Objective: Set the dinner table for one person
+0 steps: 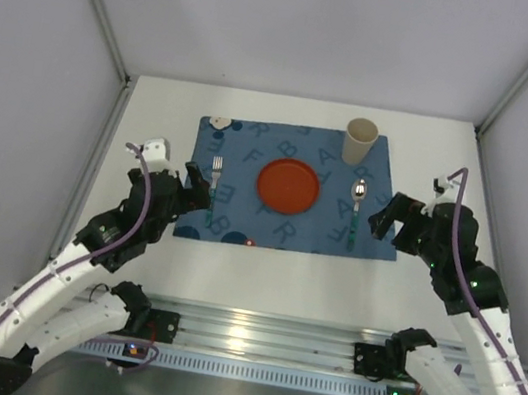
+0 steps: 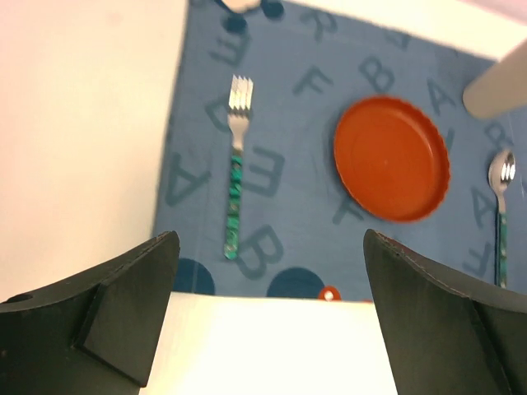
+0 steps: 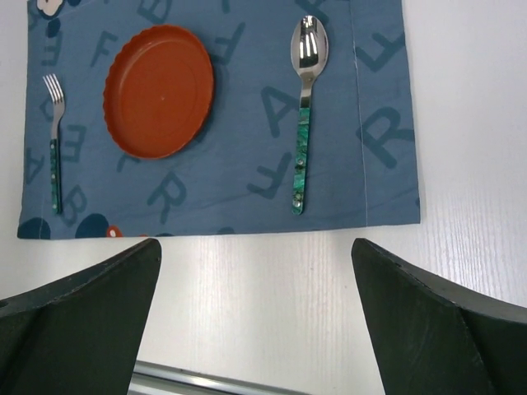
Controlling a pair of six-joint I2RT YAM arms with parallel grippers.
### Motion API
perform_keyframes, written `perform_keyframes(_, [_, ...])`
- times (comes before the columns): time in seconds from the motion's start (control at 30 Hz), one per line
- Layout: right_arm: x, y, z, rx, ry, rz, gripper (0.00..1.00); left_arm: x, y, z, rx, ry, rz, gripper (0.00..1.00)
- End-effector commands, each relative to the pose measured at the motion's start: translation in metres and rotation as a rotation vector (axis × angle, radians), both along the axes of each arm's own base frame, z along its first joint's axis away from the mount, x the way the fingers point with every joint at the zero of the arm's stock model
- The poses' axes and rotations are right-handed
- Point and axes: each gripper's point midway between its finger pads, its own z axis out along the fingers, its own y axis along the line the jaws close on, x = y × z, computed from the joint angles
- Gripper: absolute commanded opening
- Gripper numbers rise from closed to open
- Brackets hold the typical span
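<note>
Nearest us, the ribbed rail (image 1: 261, 334) runs along the near edge of the white surface (image 1: 270, 280), where both arms are bolted. A blue placemat (image 1: 252, 150) lies flat in the middle of the surface, closer to the far edge than the near one.

Our left gripper (image 1: 195, 188) hangs wide open and empty at the mat's border facing the left edge. Our right gripper (image 1: 383, 218) is just as wide and empty at the border facing the right edge.

On the mat sit an orange plate (image 1: 288, 185) at the centre, a fork (image 1: 214, 189) on its left-edge side and a spoon (image 1: 354, 213) on its right-edge side. Both handles point at the near edge. A beige cup (image 1: 360, 141) stands upright at the mat's corner toward the far right corner.

We judge the setting essentially finished, since every piece in view is laid. No knife or napkin shows, so we cannot tell whether more is wanted. Otherwise only drawing the arms clear seems left.
</note>
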Motion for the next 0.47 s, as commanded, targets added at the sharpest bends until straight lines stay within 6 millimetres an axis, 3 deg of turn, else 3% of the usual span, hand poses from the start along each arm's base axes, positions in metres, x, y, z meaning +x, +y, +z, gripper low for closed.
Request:
perform_keyframes(0.0, [0.008,0.007,0.016,0.05,-0.066,0.003,1.0,-0.003,0.034,0.018,0.114,-0.063,0.115,0.99])
perform_keyframes(0.33, [0.014,0.019,0.022,0.042,-0.072,0.077,1.0,-0.004,0.032,0.015,0.125,-0.04,0.091,0.98])
perform_keyframes(0.43, [0.014,0.01,0.02,-0.004,-0.059,0.048,1.0,-0.003,0.034,0.015,0.152,-0.046,0.09,0.98])
